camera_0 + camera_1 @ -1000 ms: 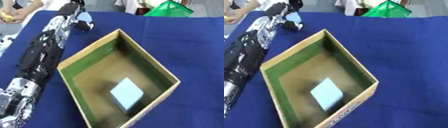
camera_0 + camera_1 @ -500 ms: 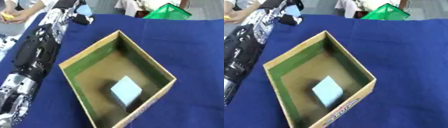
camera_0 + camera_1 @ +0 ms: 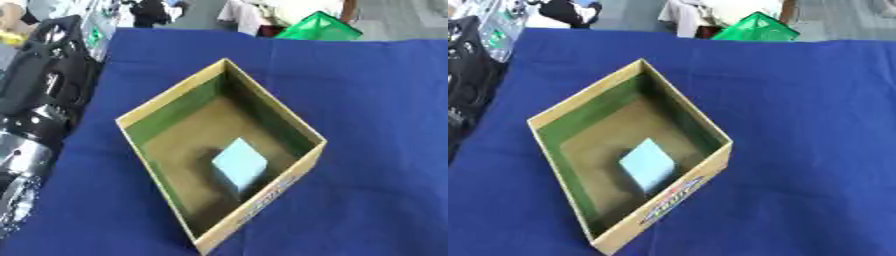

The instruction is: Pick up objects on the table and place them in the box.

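Black and silver, our left arm (image 3: pixel 39 115) runs up the left edge of the view toward the far corner of the table (image 3: pixel 376 125), and the left hand (image 3: pixel 150 10) seems to be the dark shape at its far end, past the blue cloth; we cannot tell whether its fingers are spread, curled or holding anything. Nearer us and to the right of that hand sits the cardboard box (image 3: pixel 289 187), open at the top and green on its inner walls, turned cornerwise to us. One pale blue block (image 3: pixel 240 164) lies on the box floor, so that piece looks already delivered. We judge the main risk from here to be the arm itself: it lies well clear of the box's left wall, but a sweep back toward us could catch the rim and shove or tip the box. Farther right, beyond the table's far edge, stands one green container (image 3: pixel 319 29). We count one box, one block, and no loose object left on the cloth. Our right hand does not show.
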### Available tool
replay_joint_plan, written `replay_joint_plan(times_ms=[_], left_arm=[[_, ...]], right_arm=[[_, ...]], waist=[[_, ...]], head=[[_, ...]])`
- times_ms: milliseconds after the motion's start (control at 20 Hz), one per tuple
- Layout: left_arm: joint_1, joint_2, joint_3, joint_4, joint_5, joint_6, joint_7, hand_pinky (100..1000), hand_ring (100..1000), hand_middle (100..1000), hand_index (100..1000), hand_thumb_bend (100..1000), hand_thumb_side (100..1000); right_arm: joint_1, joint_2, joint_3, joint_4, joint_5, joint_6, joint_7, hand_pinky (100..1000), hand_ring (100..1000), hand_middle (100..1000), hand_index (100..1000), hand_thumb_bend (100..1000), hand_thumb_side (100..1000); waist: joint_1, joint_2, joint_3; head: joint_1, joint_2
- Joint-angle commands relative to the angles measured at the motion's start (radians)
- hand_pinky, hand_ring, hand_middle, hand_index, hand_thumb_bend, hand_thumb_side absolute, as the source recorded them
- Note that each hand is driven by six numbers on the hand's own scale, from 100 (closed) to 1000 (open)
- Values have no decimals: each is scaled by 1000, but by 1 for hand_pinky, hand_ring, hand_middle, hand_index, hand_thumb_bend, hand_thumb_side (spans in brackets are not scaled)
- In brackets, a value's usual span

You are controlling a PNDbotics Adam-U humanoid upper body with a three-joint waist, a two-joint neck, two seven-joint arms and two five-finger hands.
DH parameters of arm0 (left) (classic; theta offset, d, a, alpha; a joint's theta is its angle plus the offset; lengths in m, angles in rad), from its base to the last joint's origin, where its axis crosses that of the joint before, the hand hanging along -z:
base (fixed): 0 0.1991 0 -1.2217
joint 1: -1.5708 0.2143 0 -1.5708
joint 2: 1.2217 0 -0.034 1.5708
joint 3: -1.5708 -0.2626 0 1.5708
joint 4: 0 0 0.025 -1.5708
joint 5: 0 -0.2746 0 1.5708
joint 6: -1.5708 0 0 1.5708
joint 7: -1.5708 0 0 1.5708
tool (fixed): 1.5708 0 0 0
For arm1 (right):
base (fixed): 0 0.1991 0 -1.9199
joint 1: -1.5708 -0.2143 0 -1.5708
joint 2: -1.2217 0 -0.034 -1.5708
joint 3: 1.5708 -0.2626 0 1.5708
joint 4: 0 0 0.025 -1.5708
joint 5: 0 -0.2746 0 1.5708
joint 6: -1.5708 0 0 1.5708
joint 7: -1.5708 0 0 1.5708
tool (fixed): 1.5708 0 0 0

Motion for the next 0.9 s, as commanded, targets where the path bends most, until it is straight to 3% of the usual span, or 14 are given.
replay_joint_plan(times_ms=[50,250,300,350,450,600,900], left_arm=[[6,9,-43,-70,44,-40,-20,474,608,532,709,287,386],[60,5,-109,-152,101,-87,-48,476,611,536,711,284,378],[74,7,-125,-174,116,-97,-55,478,613,538,712,285,375],[88,8,-139,-193,130,-105,-62,478,613,539,713,284,373],[116,10,-178,-236,159,-128,-69,478,613,538,713,268,354],[161,20,-233,-307,202,-163,-52,473,607,528,712,209,244],[266,37,-313,-448,289,-181,-51,473,608,531,712,208,276]], right_arm=[[0,7,-1,-37,13,3,-6,794,840,580,830,409,1000],[21,28,0,-52,24,9,-11,793,839,583,831,413,1000],[26,31,0,-55,27,11,-12,793,839,583,831,459,1000],[31,34,0,-57,29,13,-13,792,839,583,831,415,1000],[39,37,-1,-61,34,17,-15,792,839,583,831,417,1000],[50,40,-4,-66,38,23,-20,791,838,584,830,418,1000],[61,40,-7,-76,41,28,-26,791,838,584,830,421,1000]], waist=[[0,-48,6],[-3,-84,19],[-3,-91,21],[-4,-98,24],[-5,-108,31],[-7,-117,45],[-6,-124,59]], head=[[-37,30],[-69,56],[-74,59],[-82,62],[-97,72],[-113,82],[-129,88]])
